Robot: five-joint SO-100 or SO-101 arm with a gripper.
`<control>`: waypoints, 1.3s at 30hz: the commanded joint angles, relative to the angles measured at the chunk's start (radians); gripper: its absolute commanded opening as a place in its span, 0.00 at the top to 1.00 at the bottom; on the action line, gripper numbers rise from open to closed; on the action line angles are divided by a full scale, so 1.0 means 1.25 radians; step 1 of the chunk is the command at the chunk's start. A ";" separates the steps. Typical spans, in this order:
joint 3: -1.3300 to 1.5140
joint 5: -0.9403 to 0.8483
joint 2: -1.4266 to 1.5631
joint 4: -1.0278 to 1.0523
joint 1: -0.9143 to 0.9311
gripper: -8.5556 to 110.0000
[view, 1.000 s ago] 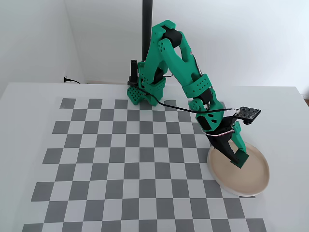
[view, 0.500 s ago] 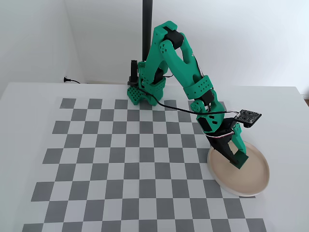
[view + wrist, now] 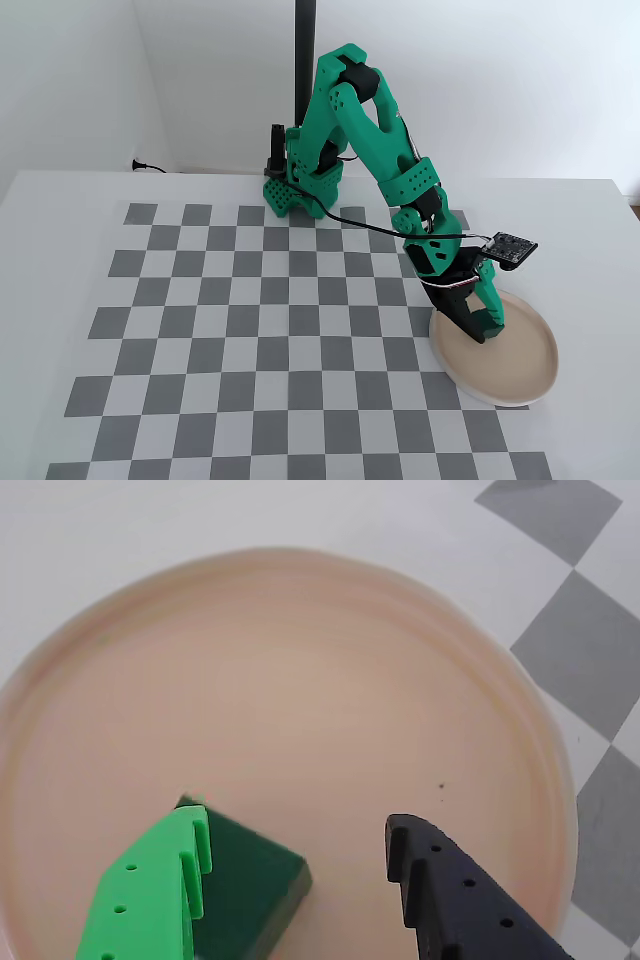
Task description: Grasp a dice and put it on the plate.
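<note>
In the wrist view the dark green dice point(image 3: 250, 880) lies on the beige-pink plate point(image 3: 300, 650), which fills most of the picture. My gripper point(image 3: 300, 825) is open just above the plate. The dice rests against the bright green finger point(image 3: 150, 890), and a clear gap separates it from the black finger point(image 3: 440, 890). In the fixed view the gripper point(image 3: 483, 325) points down over the left part of the plate point(image 3: 530, 380), and the dice shows between the fingers there.
The plate sits at the right edge of a grey and white checkerboard point(image 3: 250, 330) on a white table. The arm's base point(image 3: 295, 190) and a black pole point(image 3: 305, 50) stand at the back. A wall is close behind.
In the fixed view the gripper has shifted slightly left over the plate. The wrist camera board has dropped a little with it.
</note>
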 commanded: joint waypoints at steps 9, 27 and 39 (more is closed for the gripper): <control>-0.070 0.010 0.302 0.210 0.060 0.85; 0.139 -0.031 0.739 0.389 0.245 0.96; 0.371 0.036 1.064 0.453 0.376 0.96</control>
